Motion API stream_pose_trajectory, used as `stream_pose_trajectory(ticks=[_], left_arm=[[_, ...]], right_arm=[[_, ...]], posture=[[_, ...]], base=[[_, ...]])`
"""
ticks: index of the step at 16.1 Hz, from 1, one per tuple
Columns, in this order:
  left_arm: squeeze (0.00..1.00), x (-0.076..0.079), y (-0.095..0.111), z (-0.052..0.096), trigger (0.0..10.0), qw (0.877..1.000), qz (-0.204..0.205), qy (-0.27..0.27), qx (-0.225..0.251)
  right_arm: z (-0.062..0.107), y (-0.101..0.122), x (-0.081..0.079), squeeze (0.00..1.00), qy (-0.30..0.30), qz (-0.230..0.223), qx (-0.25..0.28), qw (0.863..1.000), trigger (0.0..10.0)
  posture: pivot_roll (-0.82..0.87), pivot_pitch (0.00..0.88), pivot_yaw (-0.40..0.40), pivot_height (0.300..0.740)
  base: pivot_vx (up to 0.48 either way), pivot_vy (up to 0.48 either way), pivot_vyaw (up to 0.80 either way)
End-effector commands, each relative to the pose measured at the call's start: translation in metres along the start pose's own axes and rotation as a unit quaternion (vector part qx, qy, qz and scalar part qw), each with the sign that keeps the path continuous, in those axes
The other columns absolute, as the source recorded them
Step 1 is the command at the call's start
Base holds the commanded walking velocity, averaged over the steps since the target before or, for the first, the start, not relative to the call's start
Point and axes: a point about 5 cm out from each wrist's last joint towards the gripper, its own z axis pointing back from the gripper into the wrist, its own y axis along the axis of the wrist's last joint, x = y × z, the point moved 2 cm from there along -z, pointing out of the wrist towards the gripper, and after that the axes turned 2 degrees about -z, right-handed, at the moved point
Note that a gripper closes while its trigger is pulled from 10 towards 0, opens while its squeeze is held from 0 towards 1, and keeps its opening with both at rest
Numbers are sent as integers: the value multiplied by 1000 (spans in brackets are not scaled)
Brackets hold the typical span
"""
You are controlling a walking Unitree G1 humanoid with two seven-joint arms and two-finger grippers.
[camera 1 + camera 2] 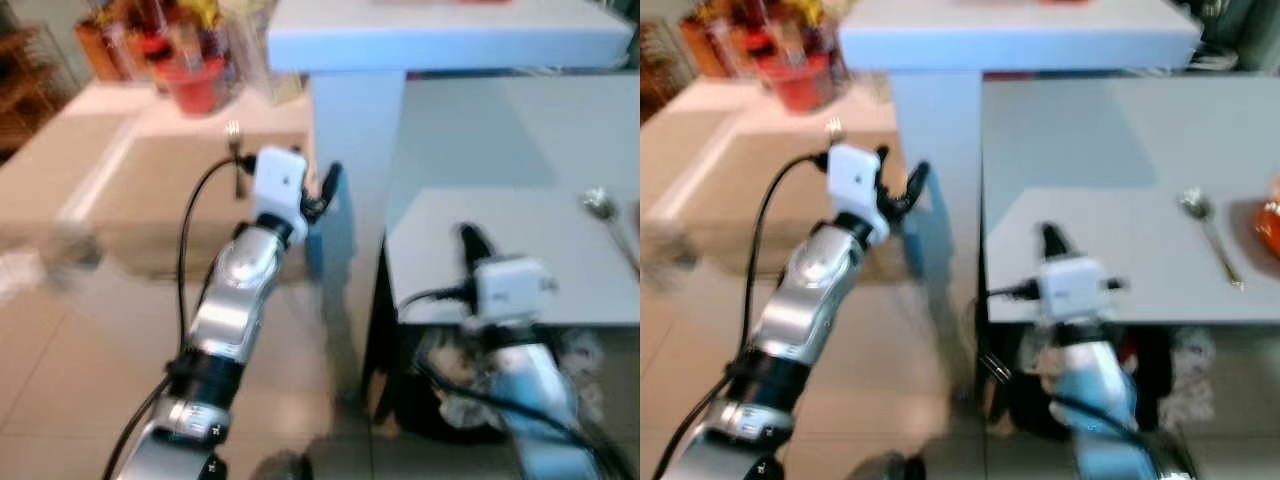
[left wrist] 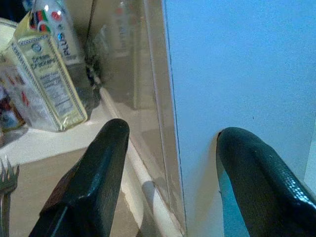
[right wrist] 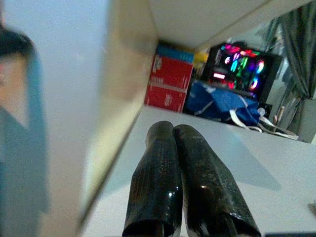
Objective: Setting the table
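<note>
My left gripper (image 2: pixel 175 133) is open, raised beside a white upright panel (image 1: pixel 350 150) at the table's left end, one black finger (image 1: pixel 330 182) close to it. A metal fork (image 1: pixel 233 140) shows just left of that wrist over a beige counter (image 1: pixel 150 190); its tines (image 2: pixel 7 174) sit outside the fingers, and I cannot tell if it rests there. My right gripper (image 1: pixel 1050 238) is shut with nothing in it, low over the near left corner of the grey-white table (image 1: pixel 1110 140). A spoon (image 1: pixel 1205 225) lies on the table's right side, next to an orange item (image 1: pixel 1270 225) at the edge.
A white shelf top (image 1: pixel 1020 40) stands above the table's far end. A red container with packets (image 1: pixel 195 80) and a cracker box (image 2: pixel 47 79) are on the counter at back left. Dark clutter (image 1: pixel 450 390) lies under the table. Tiled floor (image 1: pixel 60 400) spreads at left.
</note>
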Motion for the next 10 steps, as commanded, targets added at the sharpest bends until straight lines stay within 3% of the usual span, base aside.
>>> stream_pose_trajectory(ticks=[1,6,10], left_arm=[[0,-30,-4,1,10000,997,-7,76,-21],[0,-35,17,-9,10000,996,-35,82,-6],[0,-37,2,-13,10000,993,-39,97,-54]], right_arm=[[4,-4,6,0,-5,8,-11,1000,10000],[4,-5,4,0,0,8,-11,1000,10000],[5,-4,3,0,-2,6,-12,1000,10000]], posture=[[-78,44,65,740],[-77,52,68,740],[-74,66,75,740]], base=[[0,0,0],[0,0,0],[0,0,0]])
